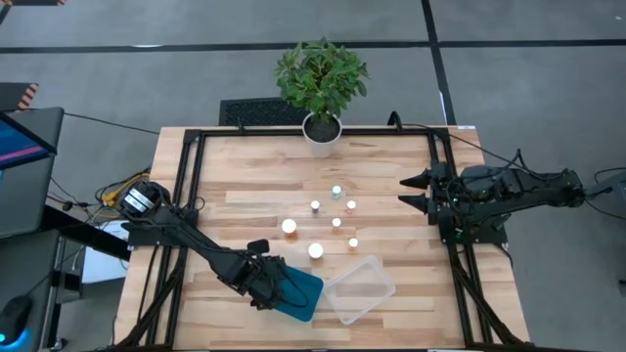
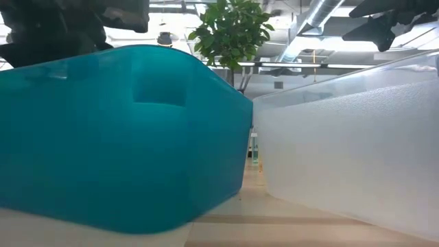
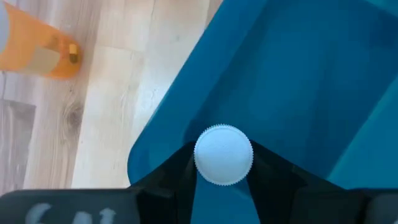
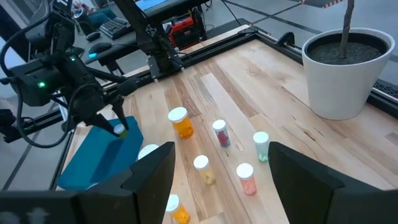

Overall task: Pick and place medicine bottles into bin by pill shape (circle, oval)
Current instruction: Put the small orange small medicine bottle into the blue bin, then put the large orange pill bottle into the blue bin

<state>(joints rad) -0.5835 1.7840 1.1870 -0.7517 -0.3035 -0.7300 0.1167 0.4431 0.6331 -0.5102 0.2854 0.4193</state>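
My left gripper (image 3: 222,171) hangs over the blue bin (image 1: 296,291) at the table's near edge, its fingers pinching a white-capped bottle (image 3: 223,155) above the bin's inside. The clear bin (image 1: 359,288) sits just beside it. Seven more bottles (image 1: 316,251) stand loose mid-table. My right gripper (image 1: 409,192) waits at the right side, fingers spread

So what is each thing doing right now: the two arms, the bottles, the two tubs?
Left gripper: over the teal plastic bin, shut on a white-capped bottle.
Right gripper: open, waiting at the table's right edge.
Teal plastic bin: open-topped, on the table.
Clear plastic bin: open-topped, beside the teal one.
Seven white-capped medicine bottles: upright on the wooden table, loose.
Potted green plant: upright at the far edge.
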